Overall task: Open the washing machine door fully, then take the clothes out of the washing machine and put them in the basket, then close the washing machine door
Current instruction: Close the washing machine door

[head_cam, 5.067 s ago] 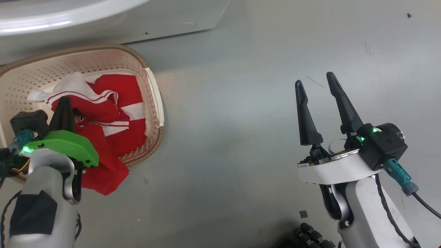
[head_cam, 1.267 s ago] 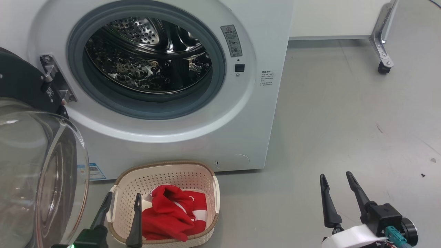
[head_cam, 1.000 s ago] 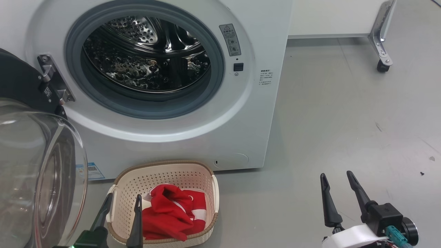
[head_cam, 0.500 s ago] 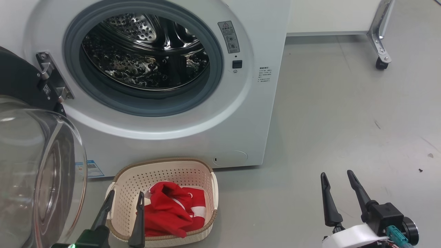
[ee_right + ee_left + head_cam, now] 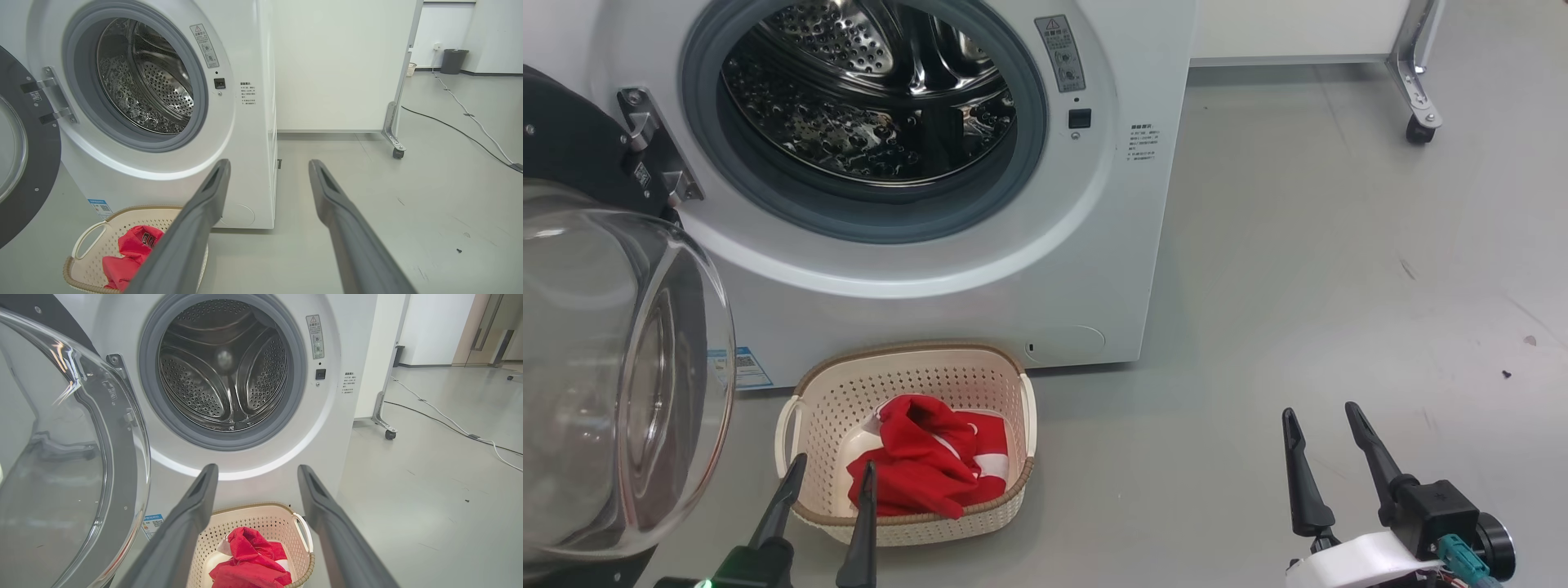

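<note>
- The washing machine door (image 5: 609, 367) is swung wide on the hinge at the left edge of the washing machine (image 5: 980, 278) opening. Its glass bulge faces out from the machine front, towards the robot's side.
- The drum (image 5: 866, 106) is in plain view, bare steel.
- The basket (image 5: 907, 353) sits on the floor (image 5: 1258, 286) just in front of the washing machine, below the opening. I cannot tell which way its long axis runs.
- The clothes (image 5: 923, 469) are a crumpled red-and-white heap with no clear long axis, lying inside the basket. They are bunched towards the side away from the washing machine, one fold reaching that rim.
- The left gripper (image 5: 835, 462) has its jaws spread wide and holds nothing — the fingertips sit at the basket's rim farthest from the washing machine. In the left wrist view the clothes show between and beyond the two fingers, untouched.
- The right gripper (image 5: 1319, 410) also has its jaws spread wide and empty — it is over bare floor, out past the washing machine's right front corner and well apart from the basket and clothes.
</note>
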Controlling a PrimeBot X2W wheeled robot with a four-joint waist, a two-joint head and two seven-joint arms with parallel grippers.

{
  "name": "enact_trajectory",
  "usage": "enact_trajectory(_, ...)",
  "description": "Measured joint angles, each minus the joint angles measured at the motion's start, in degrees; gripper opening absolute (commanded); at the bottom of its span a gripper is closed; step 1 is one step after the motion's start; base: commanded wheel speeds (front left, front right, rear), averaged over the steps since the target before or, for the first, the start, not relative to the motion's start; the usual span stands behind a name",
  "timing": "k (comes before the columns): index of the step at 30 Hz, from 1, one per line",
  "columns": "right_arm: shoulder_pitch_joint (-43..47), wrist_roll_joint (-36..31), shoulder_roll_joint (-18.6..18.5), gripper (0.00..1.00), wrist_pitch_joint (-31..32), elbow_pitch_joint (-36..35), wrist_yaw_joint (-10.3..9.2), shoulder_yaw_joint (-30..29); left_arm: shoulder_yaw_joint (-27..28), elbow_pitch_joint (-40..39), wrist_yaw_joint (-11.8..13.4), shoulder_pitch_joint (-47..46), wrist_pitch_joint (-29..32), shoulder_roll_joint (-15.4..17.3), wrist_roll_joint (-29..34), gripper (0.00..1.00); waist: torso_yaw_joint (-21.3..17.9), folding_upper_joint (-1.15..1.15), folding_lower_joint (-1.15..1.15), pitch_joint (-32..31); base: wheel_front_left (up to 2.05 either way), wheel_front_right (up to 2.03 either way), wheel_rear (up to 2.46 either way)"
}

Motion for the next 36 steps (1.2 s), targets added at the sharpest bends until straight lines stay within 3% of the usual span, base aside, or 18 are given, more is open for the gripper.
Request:
enact_trajectory(17, 0.0, 0.0, 0.03, 1.0, 0.0, 0.02, 0.0, -0.02, -0.07, -1.45, 0.0, 0.12, 0.25, 0.03, 0.04, 1.0, 0.08, 0.0, 0.0, 0.68, -0.78, 0.78, 0.0)
enact_trajectory(36, -0.01, 0.0, 0.07, 1.0, 0.0, 0.26, 0.0, -0.2, 0.04, -1.71, 0.45, 0.13, 0.77, 0.22, 0.05, 1.0, 0.31, 0.0, 0.0, 0.3, -0.11, 0.11, 0.0)
